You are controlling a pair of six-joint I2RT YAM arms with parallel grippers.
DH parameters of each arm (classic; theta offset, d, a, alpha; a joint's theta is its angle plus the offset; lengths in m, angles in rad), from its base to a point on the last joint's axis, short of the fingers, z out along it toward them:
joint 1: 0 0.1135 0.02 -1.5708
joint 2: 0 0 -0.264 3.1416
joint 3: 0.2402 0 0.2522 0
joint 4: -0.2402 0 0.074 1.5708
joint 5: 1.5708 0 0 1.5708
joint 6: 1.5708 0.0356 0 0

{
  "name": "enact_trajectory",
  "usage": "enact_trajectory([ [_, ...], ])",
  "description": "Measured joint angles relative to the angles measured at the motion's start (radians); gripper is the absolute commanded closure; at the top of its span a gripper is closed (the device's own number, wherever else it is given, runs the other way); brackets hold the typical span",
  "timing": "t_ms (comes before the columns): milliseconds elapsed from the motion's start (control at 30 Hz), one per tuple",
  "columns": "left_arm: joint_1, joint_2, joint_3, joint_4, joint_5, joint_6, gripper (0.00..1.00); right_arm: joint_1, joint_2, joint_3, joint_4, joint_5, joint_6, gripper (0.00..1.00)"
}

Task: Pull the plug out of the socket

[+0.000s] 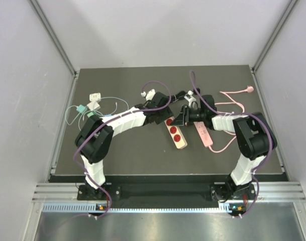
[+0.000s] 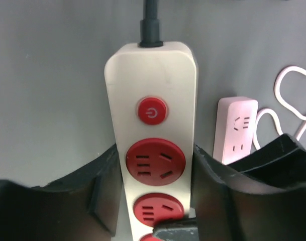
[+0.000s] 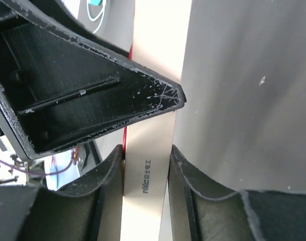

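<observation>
Left gripper (image 2: 158, 175) is down over the white power strip (image 1: 177, 135), fingers pressed to both long sides beside the first red socket (image 2: 155, 161)! Right gripper (image 3: 145, 170) pinches the same strip across its thin edge, jaws easing open on it. Strip lies mid-table, black cord (image 2: 150, 22) leaving at 12 o'clock, pink strip (image 2: 236, 130) at its 3 o'clock. Plug itself: cannot make it out
</observation>
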Motion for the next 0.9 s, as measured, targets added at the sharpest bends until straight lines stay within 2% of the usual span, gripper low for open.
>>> enact_trajectory([
  [33, -0.002, 0.0, 0.005, -0.001, -0.004, 0.014, 0.83, -0.002, 0.0, 0.001, -0.002, -0.008, -0.004, 0.74],
  [100, -0.002, 0.002, 0.009, 0.008, 0.002, 0.042, 0.89, -0.012, -0.001, 0.019, -0.047, -0.021, -0.042, 0.6],
  [133, -0.002, 0.004, 0.011, 0.014, 0.009, 0.06, 0.91, -0.015, -0.001, 0.036, -0.085, -0.027, -0.072, 0.5],
  [167, -0.002, 0.005, 0.013, 0.02, 0.014, 0.09, 0.94, -0.018, -0.001, 0.056, -0.127, -0.034, -0.113, 0.45],
  [200, -0.002, 0.005, 0.013, 0.016, 0.016, 0.133, 0.96, -0.026, -0.001, 0.083, -0.177, -0.043, -0.162, 0.37],
  [300, 0.009, 0.014, 0.013, -0.008, 0.034, 0.247, 0.97, -0.058, -0.021, 0.167, -0.333, -0.047, -0.331, 0.25],
  [467, 0.05, 0.039, 0.039, -0.084, 0.122, 0.459, 0.97, -0.136, -0.113, 0.23, -0.496, -0.036, -0.546, 0.22],
  [633, 0.085, 0.153, 0.209, -0.278, 0.207, 0.668, 0.92, -0.187, -0.175, 0.23, -0.545, -0.031, -0.622, 0.21],
  [733, 0.085, 0.235, 0.315, -0.38, 0.209, 0.77, 0.89, -0.199, -0.179, 0.23, -0.56, -0.029, -0.641, 0.21],
  [900, 0.076, 0.302, 0.399, -0.476, 0.143, 0.859, 0.81, -0.209, -0.179, 0.23, -0.571, -0.029, -0.656, 0.2],
])
